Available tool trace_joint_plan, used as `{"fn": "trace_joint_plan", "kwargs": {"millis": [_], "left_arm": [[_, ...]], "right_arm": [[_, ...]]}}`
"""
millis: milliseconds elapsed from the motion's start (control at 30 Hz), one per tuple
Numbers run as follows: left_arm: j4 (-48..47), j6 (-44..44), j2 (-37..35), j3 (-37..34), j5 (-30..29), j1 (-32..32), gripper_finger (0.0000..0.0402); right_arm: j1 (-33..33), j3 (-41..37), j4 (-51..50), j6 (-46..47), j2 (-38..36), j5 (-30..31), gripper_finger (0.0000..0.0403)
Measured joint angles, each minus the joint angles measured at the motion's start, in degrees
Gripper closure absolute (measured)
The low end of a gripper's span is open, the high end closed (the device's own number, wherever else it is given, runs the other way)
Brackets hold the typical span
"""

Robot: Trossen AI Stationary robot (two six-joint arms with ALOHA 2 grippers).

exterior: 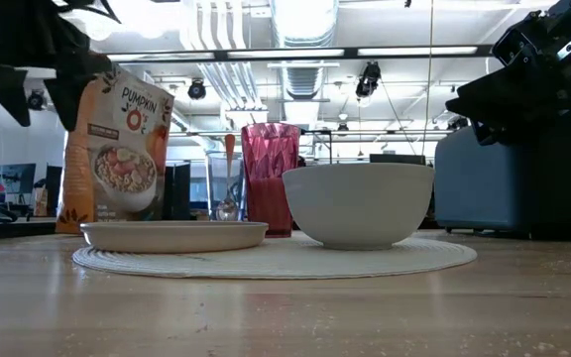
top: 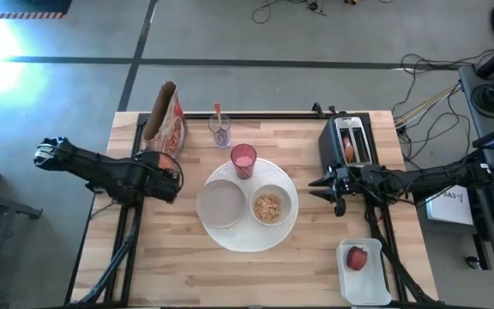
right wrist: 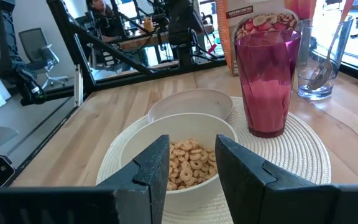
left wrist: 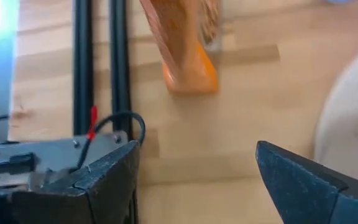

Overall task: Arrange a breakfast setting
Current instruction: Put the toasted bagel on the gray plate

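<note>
At the table's middle sits the breakfast setting: a round, woven-looking white placemat [top: 230, 236] carrying a deep white bowl [top: 269, 206] with pale cereal rings [right wrist: 188, 162] in it, an empty shallower white bowl [top: 222, 204] beside it, and a faceted pink tumbler [top: 243, 160] at the back edge, grouped close so one diner could reach all of it. Behind the mat a clear glass [top: 220, 131] holds the orange-handled spoon [top: 217, 114] upright, and the orange cereal bag [top: 164, 117] stands at the back left, likely parked after pouring. A red apple [top: 357, 257] waits apart in a white rectangular tray [top: 364, 286] at the front right; a bagel half [top: 348, 151] stands in the black toaster [top: 349, 142]. The left gripper [left wrist: 194, 180] hangs over bare wood left of the mat, fingers spread wide, holding nothing. The right gripper [right wrist: 191, 165] hovers right of the mat, fingers a little apart and empty.
</note>
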Motion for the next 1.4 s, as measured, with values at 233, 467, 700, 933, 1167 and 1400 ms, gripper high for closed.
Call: {"fn": "trace_joint_plan", "kwargs": {"millis": [233,467,700,933,1167,1400], "left_arm": [[3.46,0.03,-0.47,0.25,2.69,-6.22,0.0091],[11.90,2.20,1.55,0.31,2.89,-9.92,0.0088],[21.93,10.97,5.62,0.28,1.03,-10.09,0.0088],[30.79,23.00,8.47,0.49,-1.88,-10.09,0.0088],[39.93,31.22,11.33,0.57,-6.48,-10.85,0.0088],[40.62,36.99,11.61,0.57,-10.92,-9.51,0.0088]], "right_arm": [[0.00,0.00,0.00,0.00,-0.01,-0.02,0.0282],[0.00,0.00,0.00,0.00,-0.01,-0.01,0.0282],[0.00,0.00,0.02,0.00,-0.02,-0.02,0.0282],[0.00,0.00,0.01,0.00,-0.01,-0.01,0.0282],[0.00,0.00,0.00,0.00,0.00,0.00,0.0282],[0.00,0.00,0.02,0.00,-0.01,0.00,0.0282]]}}
